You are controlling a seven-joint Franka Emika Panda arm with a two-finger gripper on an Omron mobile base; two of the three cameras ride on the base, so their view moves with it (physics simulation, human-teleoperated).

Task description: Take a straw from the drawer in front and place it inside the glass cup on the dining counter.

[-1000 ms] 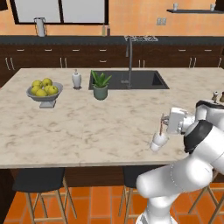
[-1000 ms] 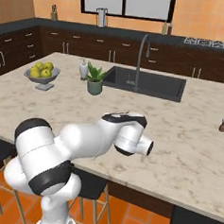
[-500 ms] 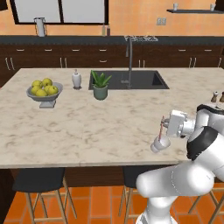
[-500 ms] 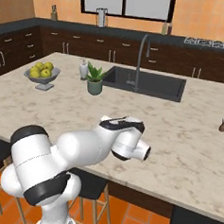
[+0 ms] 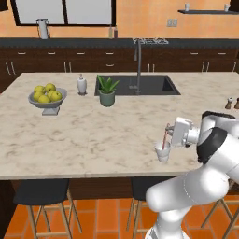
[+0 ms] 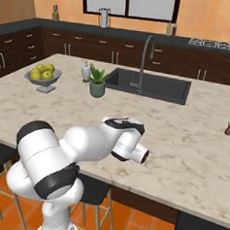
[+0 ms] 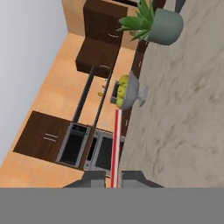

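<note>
The glass cup [image 5: 162, 153] stands near the front edge of the cream marble dining counter [image 5: 93, 135]. The thin pinkish-red straw [image 5: 165, 136] hangs almost upright over it, and its lower end reaches the cup's mouth. My gripper [image 5: 170, 134] is just right of the cup and above it, shut on the straw's upper part. In the hand view the straw [image 7: 115, 144] runs up from between the two closed fingertips of the gripper [image 7: 113, 178]. In the right base view my own arm [image 6: 129, 147] covers the cup. The drawer is out of view.
A bowl of yellow-green fruit [image 5: 46, 98], a white soap bottle [image 5: 81, 85] and a potted plant [image 5: 107, 91] stand on the counter's left half. The dark sink [image 5: 149, 85] with a tall faucet [image 5: 138, 65] sits behind. Two shakers [image 5: 228, 102] stand far right. Stools [image 5: 42, 196] are below the counter's edge.
My hand has sunk a little and shifted slightly left with the straw, bringing its lower end down to the cup. The jaws have stayed shut.
</note>
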